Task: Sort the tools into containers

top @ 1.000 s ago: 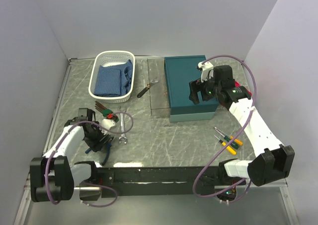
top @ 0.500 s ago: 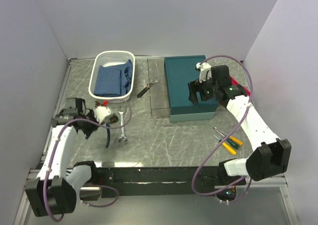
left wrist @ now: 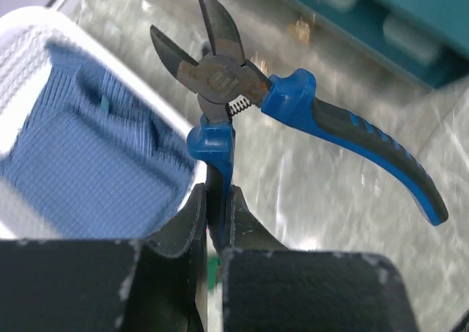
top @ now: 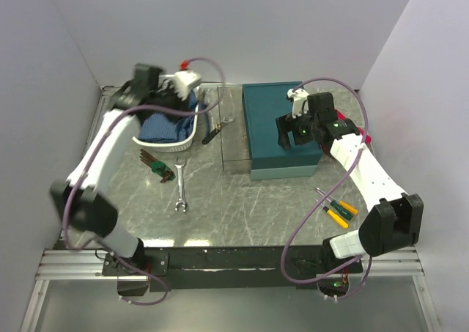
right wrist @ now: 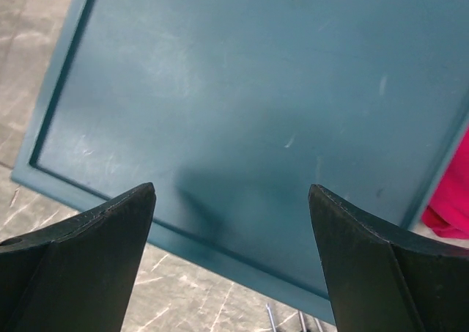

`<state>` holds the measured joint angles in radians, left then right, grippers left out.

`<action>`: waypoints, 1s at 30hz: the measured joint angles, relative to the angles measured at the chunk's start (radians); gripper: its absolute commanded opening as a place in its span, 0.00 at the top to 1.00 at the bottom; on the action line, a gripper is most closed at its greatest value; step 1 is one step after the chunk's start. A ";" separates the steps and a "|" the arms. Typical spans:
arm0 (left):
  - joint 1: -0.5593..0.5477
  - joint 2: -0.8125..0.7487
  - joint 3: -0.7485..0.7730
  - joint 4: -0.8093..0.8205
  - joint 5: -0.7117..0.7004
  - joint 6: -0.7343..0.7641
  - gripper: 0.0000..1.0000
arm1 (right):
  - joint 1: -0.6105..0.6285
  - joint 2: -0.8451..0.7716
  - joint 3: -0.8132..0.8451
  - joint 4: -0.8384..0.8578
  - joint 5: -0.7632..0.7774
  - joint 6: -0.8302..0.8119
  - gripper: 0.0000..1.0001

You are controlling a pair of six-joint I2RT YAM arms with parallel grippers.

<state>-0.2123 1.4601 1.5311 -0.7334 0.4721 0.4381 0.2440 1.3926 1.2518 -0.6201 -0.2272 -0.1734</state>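
My left gripper [left wrist: 218, 193] is shut on one handle of the blue-handled pliers [left wrist: 293, 101], which hang in the air with jaws spread. In the top view this gripper [top: 187, 97] is raised over the right rim of the white basket. The teal box [top: 271, 112] stands at the back right with its lid down. My right gripper [top: 293, 133] hovers open over that lid [right wrist: 242, 90], holding nothing. On the table lie a silver spanner [top: 180, 187], a dark-handled wrench [top: 157, 163], a brown and green tool [top: 215, 132] and the yellow- and green-handled screwdrivers [top: 337, 206].
The white basket [top: 144, 97] at the back left holds a folded blue cloth [top: 163, 121]. A red cloth [top: 364, 137] peeks out right of the teal box. Side walls close in the table on both sides.
My left gripper shut on the pliers at the front left of the table, then lifted them and swung far back to the basket. The right gripper barely shifted over the box.
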 measured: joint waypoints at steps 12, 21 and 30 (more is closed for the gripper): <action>-0.316 0.620 0.786 -0.320 -0.472 -0.223 0.99 | 0.000 0.005 0.005 0.030 0.113 0.005 0.08; -0.387 0.711 0.774 -0.480 -0.672 -0.306 0.99 | 0.000 0.005 0.005 0.034 0.122 0.020 0.08; -0.444 0.716 0.781 -0.495 -0.732 -0.284 0.99 | 0.000 0.004 -0.021 0.035 0.109 0.031 0.09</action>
<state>-0.6559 2.1761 2.3119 -1.2285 -0.2596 0.1543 0.2440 1.3964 1.2308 -0.5846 -0.1177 -0.1429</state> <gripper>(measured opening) 0.078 0.918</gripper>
